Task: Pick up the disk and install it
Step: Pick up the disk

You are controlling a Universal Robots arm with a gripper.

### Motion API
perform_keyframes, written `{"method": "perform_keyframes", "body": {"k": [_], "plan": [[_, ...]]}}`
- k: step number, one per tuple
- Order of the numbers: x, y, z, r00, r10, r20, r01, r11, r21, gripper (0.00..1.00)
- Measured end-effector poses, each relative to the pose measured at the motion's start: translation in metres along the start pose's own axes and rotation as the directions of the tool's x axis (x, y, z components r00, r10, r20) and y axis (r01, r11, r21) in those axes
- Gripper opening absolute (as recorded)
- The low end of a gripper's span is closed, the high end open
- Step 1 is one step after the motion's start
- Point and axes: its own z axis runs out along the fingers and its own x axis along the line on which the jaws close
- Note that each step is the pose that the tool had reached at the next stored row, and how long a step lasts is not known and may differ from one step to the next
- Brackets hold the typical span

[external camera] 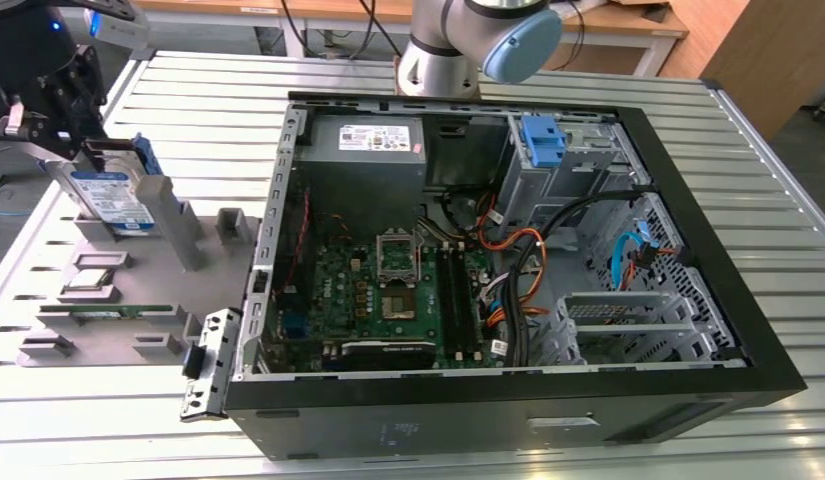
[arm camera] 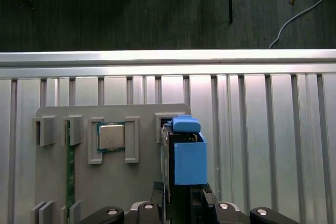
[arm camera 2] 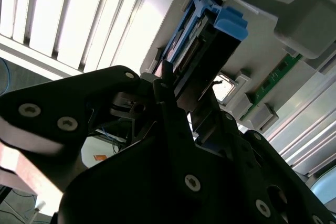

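Observation:
The disk [external camera: 112,195], a silver drive with a white-and-blue label in a blue carrier frame, stands on edge in a slot of the grey holder plate [external camera: 185,290] at the exterior view's left. My gripper [external camera: 76,140] sits on its upper end. In the second wrist view the dark fingers [arm camera 2: 164,85] press against both flat sides of the disk [arm camera 2: 205,35]. The first wrist view has the disk [arm camera: 189,156] reaching from my gripper [arm camera: 178,198] down to the plate's slot.
The open computer case [external camera: 732,330] lies to the exterior view's right of the plate, with a blue bracket [external camera: 543,140] on its metal cage and cables across the board. A square chip [arm camera: 111,136] and a green memory stick [arm camera: 69,177] rest in other plate slots.

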Motion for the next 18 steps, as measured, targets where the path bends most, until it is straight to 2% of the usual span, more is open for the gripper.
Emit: {"method": "perform_keyframes", "body": {"k": [10, 18], "plan": [[-0.0001, 0.0000, -0.0019, 1.0000, 0.000, 0.0000, 0.000, 1.0000, 0.0001, 0.40], [0.0000, -0.0001, -0.0002, 1.0000, 0.000, -0.0002, 0.000, 1.0000, -0.0001, 0.40]]}}
